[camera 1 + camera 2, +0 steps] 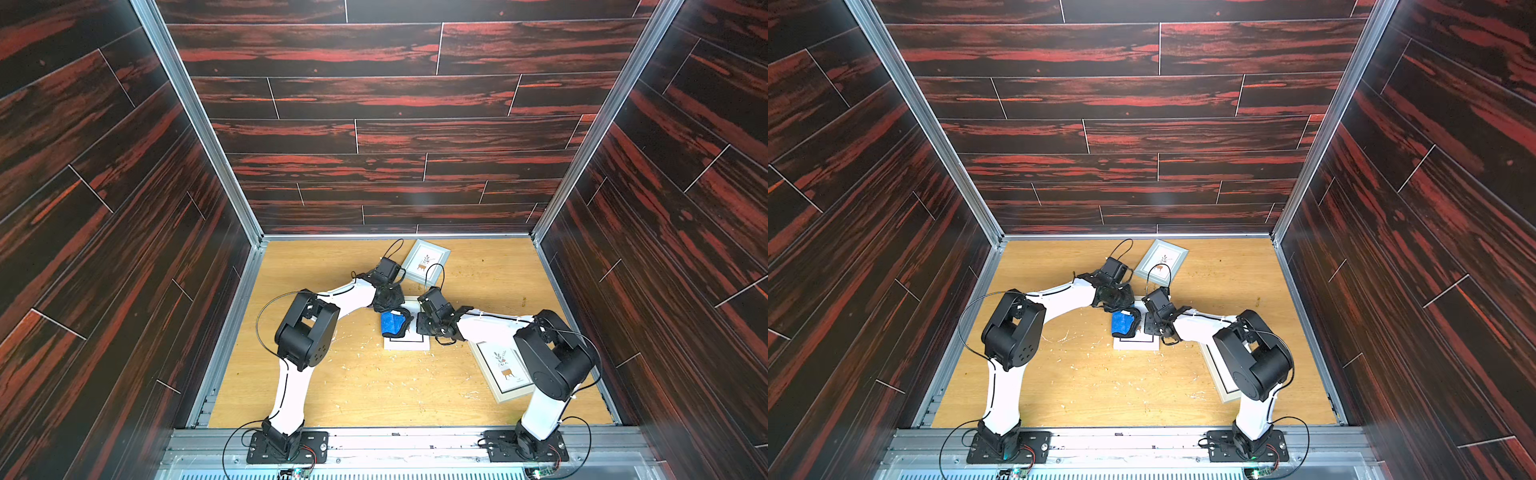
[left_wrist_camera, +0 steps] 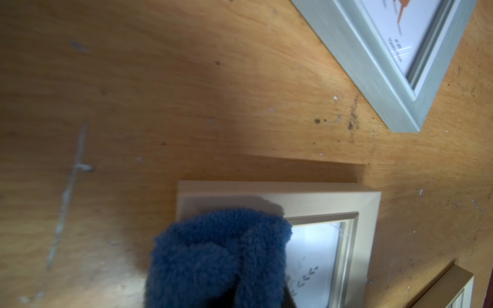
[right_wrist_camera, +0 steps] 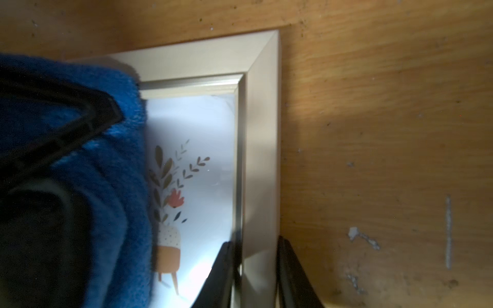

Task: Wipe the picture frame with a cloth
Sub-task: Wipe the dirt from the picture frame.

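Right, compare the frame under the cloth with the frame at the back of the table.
The centre frame bears the blue cloth; the back frame lies bare. The right tool clamps the centre frame's edge; the back frame is ungripped. The centre frame sits square to the table; the back frame is turned askew. Both lie flat and show a potted plant print.

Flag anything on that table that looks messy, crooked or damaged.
Pale scraps litter the table around the picture frame under the cloth. The far frame and near frame both lie askew to the table's edges. No damage shows.
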